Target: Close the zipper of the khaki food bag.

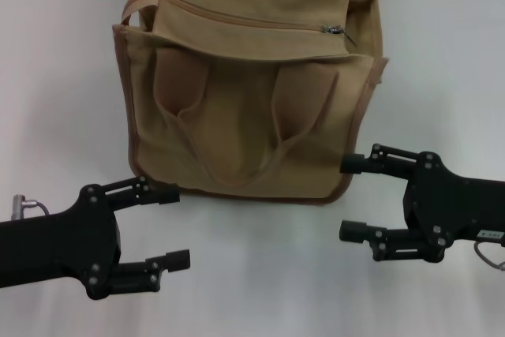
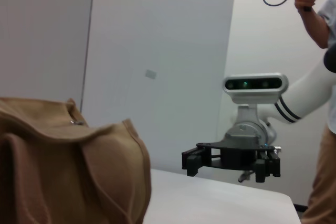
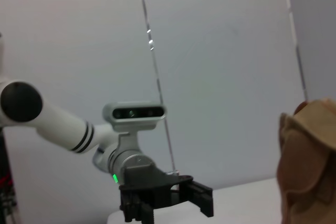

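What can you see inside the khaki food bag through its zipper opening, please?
Nothing of the contents shows. On the khaki food bag, the zipper shows only a dark slit, its pull toward the robot's right. The canvas top covers the interior.

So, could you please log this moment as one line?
zipper: pull at bag's right end | bag: upright on table | left claw: open, near-left of bag | right claw: open, near-right
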{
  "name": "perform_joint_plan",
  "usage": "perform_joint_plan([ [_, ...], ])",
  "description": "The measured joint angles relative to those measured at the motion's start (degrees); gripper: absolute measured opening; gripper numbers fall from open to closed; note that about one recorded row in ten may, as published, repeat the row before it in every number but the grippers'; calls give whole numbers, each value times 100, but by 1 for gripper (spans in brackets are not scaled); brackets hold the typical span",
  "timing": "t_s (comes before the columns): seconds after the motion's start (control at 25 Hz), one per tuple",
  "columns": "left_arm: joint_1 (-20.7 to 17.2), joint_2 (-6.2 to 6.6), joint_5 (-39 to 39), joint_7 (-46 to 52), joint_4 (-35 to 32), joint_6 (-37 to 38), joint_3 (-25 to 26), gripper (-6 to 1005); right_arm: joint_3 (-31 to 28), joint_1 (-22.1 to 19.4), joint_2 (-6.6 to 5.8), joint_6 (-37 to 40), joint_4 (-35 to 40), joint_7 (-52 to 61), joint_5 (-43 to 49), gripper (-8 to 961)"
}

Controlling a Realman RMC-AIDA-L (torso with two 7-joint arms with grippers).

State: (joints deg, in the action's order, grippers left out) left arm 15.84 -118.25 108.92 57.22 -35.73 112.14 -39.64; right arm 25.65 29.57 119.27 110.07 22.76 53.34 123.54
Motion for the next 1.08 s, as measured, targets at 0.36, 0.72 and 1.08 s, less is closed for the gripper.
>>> perform_joint_plan([
  [0.36,7,-12,196,-142,63,32,-422,786,269,-100,32,-77,-231,-928,0,827],
  [0.72,67,-11,411,-148,53,-93,-608,786,731,-28,37,-565,-375,-962,-10,827],
  [1.08,106,-13,418,-196,57,-169,-606,786,703,-16,35,-610,-421,-968,-30,827],
])
